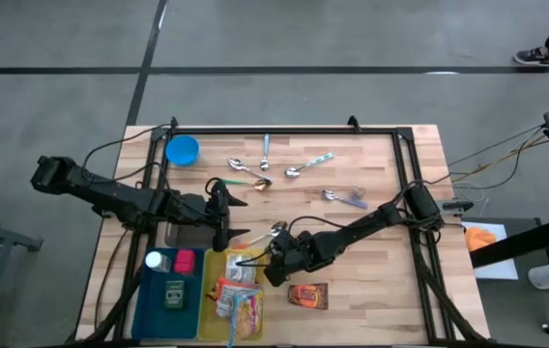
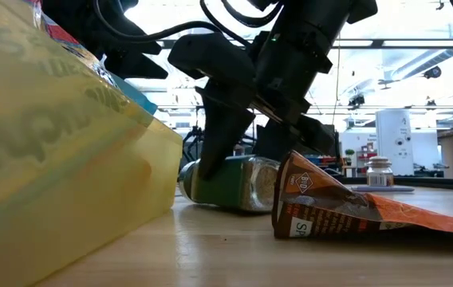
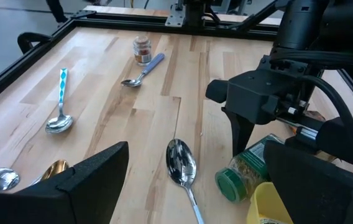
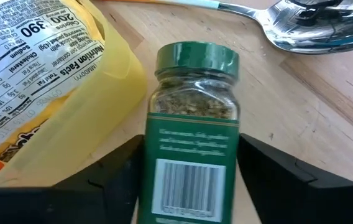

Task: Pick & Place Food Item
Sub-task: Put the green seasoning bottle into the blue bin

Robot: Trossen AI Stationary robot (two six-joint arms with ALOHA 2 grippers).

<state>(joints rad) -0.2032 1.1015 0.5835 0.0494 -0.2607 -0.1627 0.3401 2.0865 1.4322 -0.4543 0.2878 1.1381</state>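
Spice jar (image 4: 192,143) lying on its side on the tabletop (image 1: 371,174), just beside the bin (image 1: 218,261); snack packet (image 1: 307,295) near it; spoons (image 1: 308,164) scattered farther back; bowl (image 1: 182,150) at the far left corner

Herb jar (image 4: 192,140): green cap, green label with a white barcode panel, olive-flecked contents. Bin (image 4: 92,118): translucent yellow. Packet (image 2: 362,209): brown and orange with white lettering. Bowl (image 1: 182,150), upper left: blue. Spoon (image 3: 60,106): silver bowl, teal-and-white patterned handle. Table (image 1: 371,164): pale wood planks.
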